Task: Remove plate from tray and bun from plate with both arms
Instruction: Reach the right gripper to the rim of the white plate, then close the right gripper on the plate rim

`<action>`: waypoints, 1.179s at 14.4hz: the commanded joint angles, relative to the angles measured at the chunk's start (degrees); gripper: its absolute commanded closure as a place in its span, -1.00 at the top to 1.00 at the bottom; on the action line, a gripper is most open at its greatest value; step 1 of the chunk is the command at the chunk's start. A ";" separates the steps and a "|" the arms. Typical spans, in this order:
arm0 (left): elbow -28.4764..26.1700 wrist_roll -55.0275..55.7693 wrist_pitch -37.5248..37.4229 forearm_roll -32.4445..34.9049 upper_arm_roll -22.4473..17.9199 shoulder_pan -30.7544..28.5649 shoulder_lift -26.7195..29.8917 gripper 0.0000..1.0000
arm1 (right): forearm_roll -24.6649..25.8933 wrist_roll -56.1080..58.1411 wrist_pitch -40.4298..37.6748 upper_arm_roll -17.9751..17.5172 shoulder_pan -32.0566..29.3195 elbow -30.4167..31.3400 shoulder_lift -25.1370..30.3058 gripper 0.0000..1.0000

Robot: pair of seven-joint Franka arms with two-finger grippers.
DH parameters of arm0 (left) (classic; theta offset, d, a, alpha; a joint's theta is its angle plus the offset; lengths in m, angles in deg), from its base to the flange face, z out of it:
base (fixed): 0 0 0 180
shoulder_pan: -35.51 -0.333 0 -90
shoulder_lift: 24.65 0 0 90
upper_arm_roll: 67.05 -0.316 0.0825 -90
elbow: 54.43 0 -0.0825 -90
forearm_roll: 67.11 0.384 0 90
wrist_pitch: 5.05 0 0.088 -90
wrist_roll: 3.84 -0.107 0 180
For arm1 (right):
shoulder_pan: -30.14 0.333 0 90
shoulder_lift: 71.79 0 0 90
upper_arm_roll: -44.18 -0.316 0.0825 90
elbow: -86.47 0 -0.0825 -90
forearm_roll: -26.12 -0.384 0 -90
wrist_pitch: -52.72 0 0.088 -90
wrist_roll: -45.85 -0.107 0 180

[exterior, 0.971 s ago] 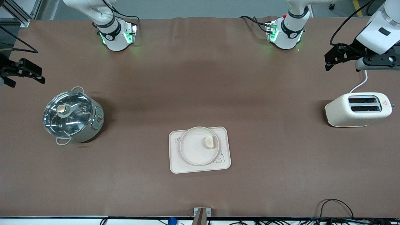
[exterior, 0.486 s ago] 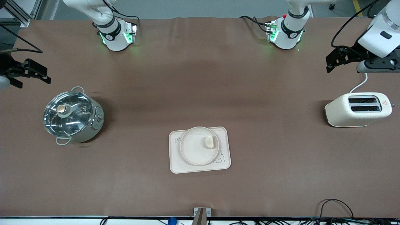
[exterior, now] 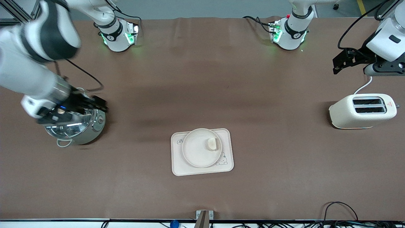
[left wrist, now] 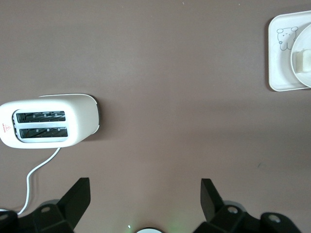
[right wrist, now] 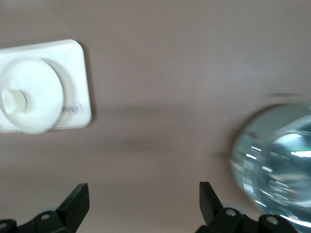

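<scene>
Our right claw (exterior: pixel 98 104) just swung in over the pot (exterior: pixel 74 122), spread, empty; left claw (exterior: pixel 340 61) waits spread above the toaster (exterior: pixel 362 110). Bun (exterior: pixel 212 144) on plate (exterior: pixel 199 152), plate on tray (exterior: pixel 177 158), both untouched.

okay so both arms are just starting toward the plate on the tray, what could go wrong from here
1. The right end effector, open, is up over the pot; dropping too early could knock its glass lid.
2. The bun sits loose near the rim of the plate; tilting the plate while lifting it off the tray may roll it off.
3. The left end effector, open, is above the toaster and its cord.
</scene>
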 commanded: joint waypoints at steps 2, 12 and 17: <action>0.81 -1.04 -1.39 -0.83 -0.04 -0.31 -1.19 1.00 | -0.77 -14.67 17.08 -8.89 0.19 -2.74 -13.23 1.00; -0.33 -0.86 -0.34 -0.74 -0.04 -1.01 -4.35 1.00 | 0.20 -24.30 34.26 -10.59 8.63 -15.14 -36.28 0.74; -0.33 -0.77 0.37 -0.74 -0.04 -1.01 -4.88 1.00 | 7.06 -24.38 39.55 -10.67 8.81 -14.97 -38.40 -0.99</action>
